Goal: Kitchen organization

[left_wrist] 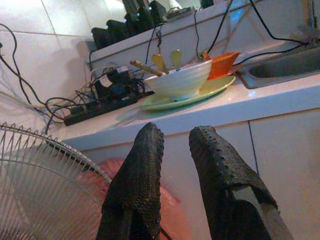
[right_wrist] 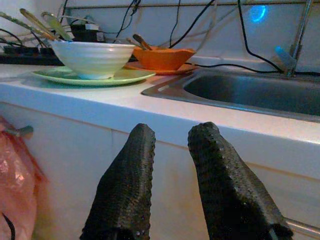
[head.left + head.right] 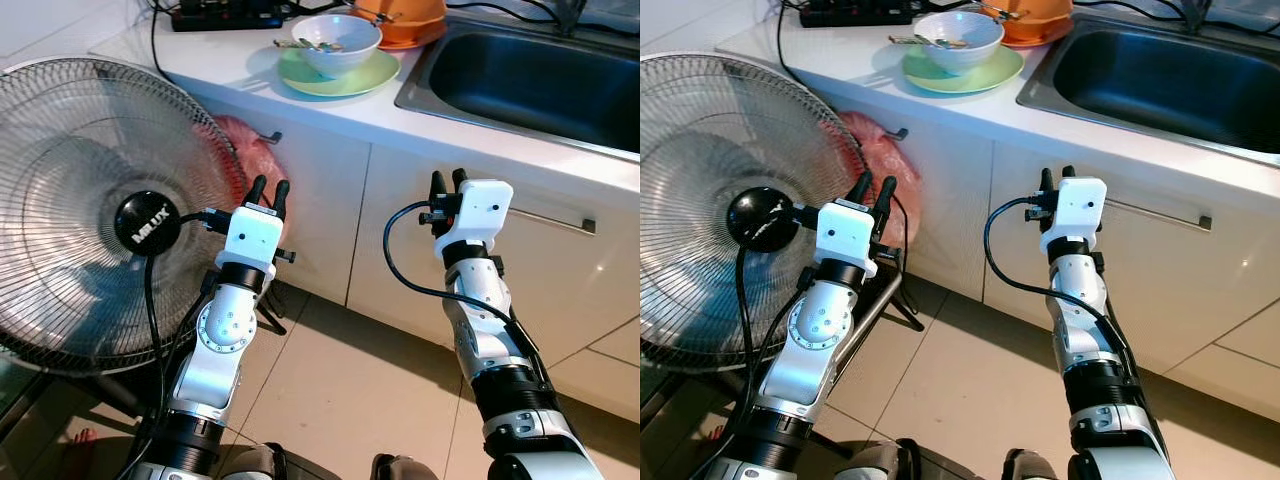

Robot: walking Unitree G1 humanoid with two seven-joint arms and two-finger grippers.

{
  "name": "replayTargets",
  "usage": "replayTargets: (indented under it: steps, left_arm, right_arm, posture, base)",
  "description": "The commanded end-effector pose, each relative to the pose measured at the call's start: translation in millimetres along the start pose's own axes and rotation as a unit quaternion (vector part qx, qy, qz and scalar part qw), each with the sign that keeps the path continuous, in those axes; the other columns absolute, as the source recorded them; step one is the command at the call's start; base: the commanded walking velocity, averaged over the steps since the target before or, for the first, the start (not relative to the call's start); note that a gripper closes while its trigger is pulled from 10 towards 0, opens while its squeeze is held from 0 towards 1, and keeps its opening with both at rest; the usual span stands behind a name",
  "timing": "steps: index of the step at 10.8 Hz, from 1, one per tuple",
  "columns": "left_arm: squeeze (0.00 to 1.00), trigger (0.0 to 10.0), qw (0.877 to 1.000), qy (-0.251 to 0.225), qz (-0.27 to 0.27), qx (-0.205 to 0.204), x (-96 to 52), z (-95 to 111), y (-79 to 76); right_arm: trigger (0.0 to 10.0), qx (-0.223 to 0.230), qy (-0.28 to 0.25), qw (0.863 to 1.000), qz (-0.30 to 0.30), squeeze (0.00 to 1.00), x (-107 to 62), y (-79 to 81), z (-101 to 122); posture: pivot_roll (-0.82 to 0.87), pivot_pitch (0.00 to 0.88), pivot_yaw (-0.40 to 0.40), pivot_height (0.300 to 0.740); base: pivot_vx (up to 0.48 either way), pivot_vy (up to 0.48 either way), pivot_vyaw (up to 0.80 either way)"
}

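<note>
Both jaws narrowly parted, empty, raised before the cabinet fronts below the table edge. Left gripper [image 3: 268, 186] stands under the white bowl [image 3: 340, 43] on the green plate [image 3: 338, 73]; right gripper [image 3: 446, 178] hangs under the sink [image 3: 540, 75]. Dishes lie up and forward; left arm judged nearer
</note>
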State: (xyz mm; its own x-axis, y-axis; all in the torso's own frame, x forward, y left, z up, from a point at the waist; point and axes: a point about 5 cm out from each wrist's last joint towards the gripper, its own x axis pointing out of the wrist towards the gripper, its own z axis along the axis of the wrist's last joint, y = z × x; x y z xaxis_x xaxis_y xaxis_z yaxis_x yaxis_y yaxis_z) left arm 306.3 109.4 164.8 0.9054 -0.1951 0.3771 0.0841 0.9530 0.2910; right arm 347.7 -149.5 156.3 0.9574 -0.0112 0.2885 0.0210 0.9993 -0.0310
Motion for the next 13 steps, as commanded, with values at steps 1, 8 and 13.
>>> replayTargets:
  steps: [1,8,13]
  left_arm:
    - [0.0,10.0,1.0,-0.004,0.002,0.0,0.9,2.6,1.9]
    - [0.0,10.0,1.0,-0.005,0.004,0.004,0.8,2.8,2.3]
    - [0.0,10.0,1.0,-0.007,0.003,0.005,1.1,3.4,2.3]
  right_arm:
    - [10.0,0.004,-0.005,1.0,-0.008,0.0,0.6,-2.9,2.0]
    - [10.0,0.005,-0.007,1.0,-0.012,0.0,0.9,-3.0,2.6]
    - [10.0,0.01,-0.013,1.0,-0.014,0.0,0.8,-2.5,3.7]
  posture:
    - [0.01,0.162,0.014,0.74]
    - [0.01,0.155,0.014,0.74]
    - [0.01,0.151,0.015,0.74]
  base:
    - [0.0,0.0,0.0]
    - [0.147,0.0,-0.23]
    - [0.418,0.0,-0.28]
